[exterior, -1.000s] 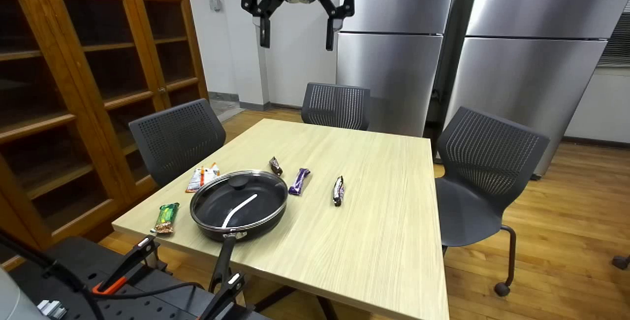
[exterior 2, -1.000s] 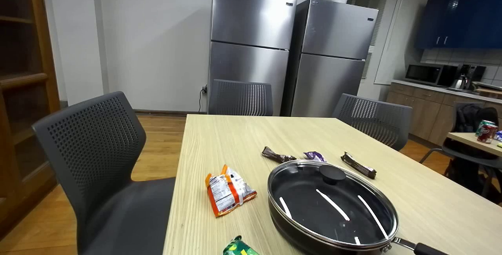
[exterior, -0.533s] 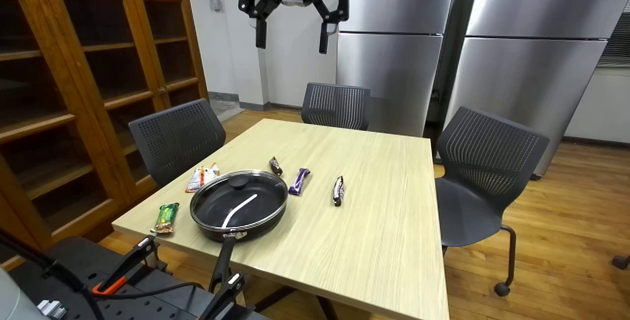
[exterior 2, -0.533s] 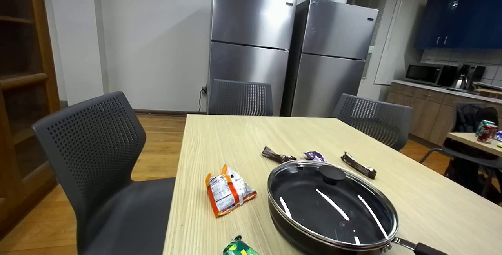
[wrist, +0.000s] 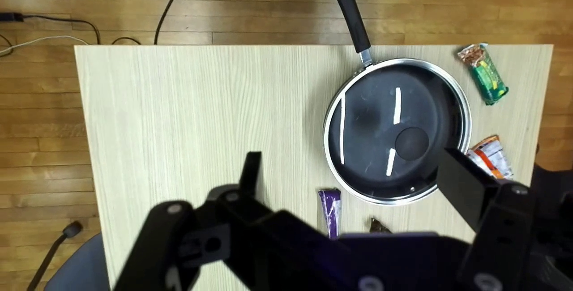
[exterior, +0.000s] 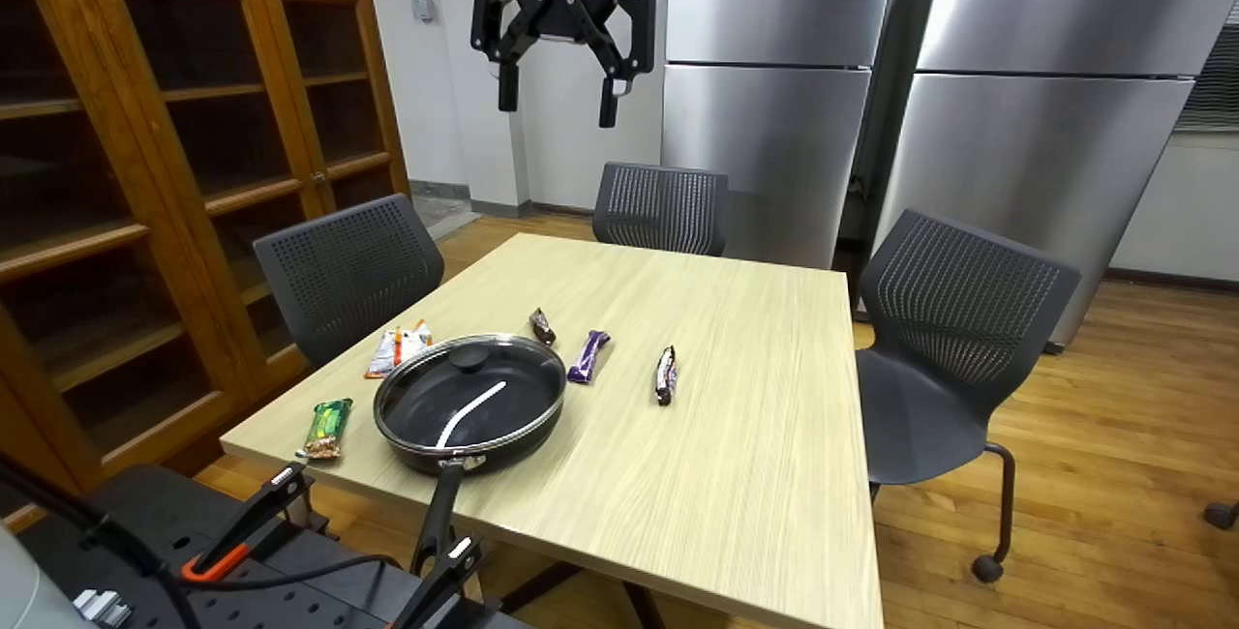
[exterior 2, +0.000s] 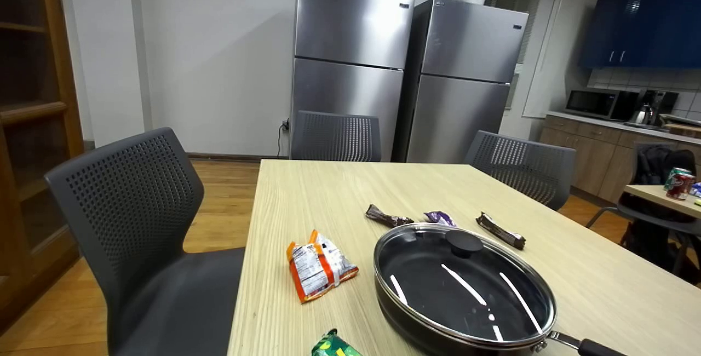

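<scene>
High over the table, my gripper (exterior: 559, 116) hangs with fingers wide apart and nothing between them; in the wrist view it covers the lower part. Below is a black pan (wrist: 371, 112) with a glass lid, its handle (exterior: 440, 518) jutting past the table edge. Near the pan lie a purple wrapper (wrist: 331, 210), a brown wrapper (exterior: 542, 326), and a dark-and-white bar (exterior 2: 501, 231). A green packet (wrist: 485, 74) and an orange-and-white packet (exterior 2: 322, 267) lie at its other side. The dark-and-white bar is hidden in the wrist view. The gripper touches none of them.
The light wooden table (exterior: 736, 474) has grey chairs (exterior: 353, 271) around three sides. A wooden glass-door cabinet (exterior: 252, 196) stands along a wall, and two steel refrigerators (exterior: 765, 155) stand behind. Clamps (exterior: 256, 513) sit on the dark robot base beside the table.
In an exterior view the gripper has come lower and slightly left, looking smaller, with more of its body showing. Its fingers stay apart. The pan and snacks have not moved.
</scene>
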Robot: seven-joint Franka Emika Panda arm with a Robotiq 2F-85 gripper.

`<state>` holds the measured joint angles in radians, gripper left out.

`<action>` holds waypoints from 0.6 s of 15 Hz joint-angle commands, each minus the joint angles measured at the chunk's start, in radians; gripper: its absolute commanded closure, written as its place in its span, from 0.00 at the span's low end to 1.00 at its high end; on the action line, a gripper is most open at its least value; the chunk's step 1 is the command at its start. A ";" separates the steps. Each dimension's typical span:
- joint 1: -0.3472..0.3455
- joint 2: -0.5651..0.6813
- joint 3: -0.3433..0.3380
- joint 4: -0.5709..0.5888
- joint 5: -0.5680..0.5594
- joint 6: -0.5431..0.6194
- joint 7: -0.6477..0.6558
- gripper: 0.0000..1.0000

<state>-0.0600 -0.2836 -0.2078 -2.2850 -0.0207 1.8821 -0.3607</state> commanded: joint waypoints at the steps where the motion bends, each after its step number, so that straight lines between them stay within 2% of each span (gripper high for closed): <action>1: -0.001 0.028 0.042 -0.018 0.024 0.094 0.083 0.00; 9: 0.015 0.079 0.122 -0.091 0.022 0.317 0.270 0.00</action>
<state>-0.0482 -0.2095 -0.1158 -2.3489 -0.0079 2.1321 -0.1659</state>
